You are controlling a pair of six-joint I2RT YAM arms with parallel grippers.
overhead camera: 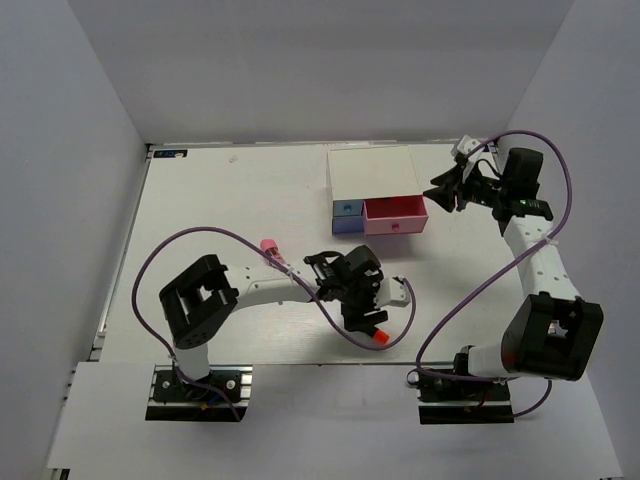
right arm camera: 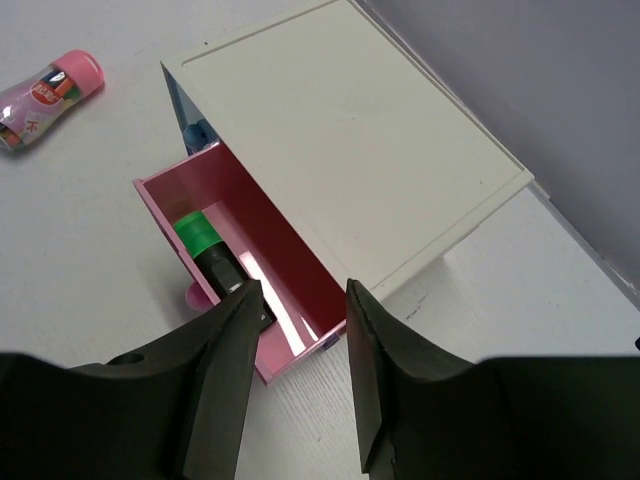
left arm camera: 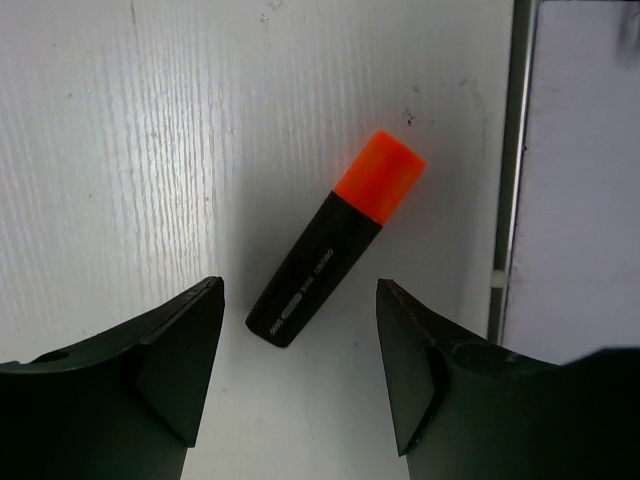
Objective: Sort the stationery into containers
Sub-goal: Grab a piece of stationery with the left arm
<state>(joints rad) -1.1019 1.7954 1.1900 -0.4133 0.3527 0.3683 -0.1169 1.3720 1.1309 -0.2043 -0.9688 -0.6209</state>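
The left gripper [left arm camera: 300,290] hangs over the orange-capped highlighter [left arm camera: 335,240], which lies flat and loose on the white table [left arm camera: 100,150] near its front edge, well apart from the drawer box [right arm camera: 340,130]. The jaws stand apart on either side of the pen's black butt end and touch nothing. The pen lies at a slant to the gap, with its cap pointing away and to the right. It looks like a light, stiff plastic barrel with a smooth skin, so it should lift easily. It may also roll or swivel if pinched near one end. The best hold is probably across the black body at about mid-length, below the cap, with the wrist turned so the fingers close square to the barrel. The cap is a poorer place to grip because it could pull off. The right gripper [right arm camera: 302,295] hovers above the open pink drawer [right arm camera: 235,185], its jaws parted and empty. A green-capped highlighter [right arm camera: 205,245] lies inside that drawer. The light-blue drawer [overhead camera: 347,213] beside it is shut. A stubby pink oblong item [right arm camera: 50,85] rests on the table to the box's left, unsorted. No pink-capped highlighter or grey-blue piece can be made out.
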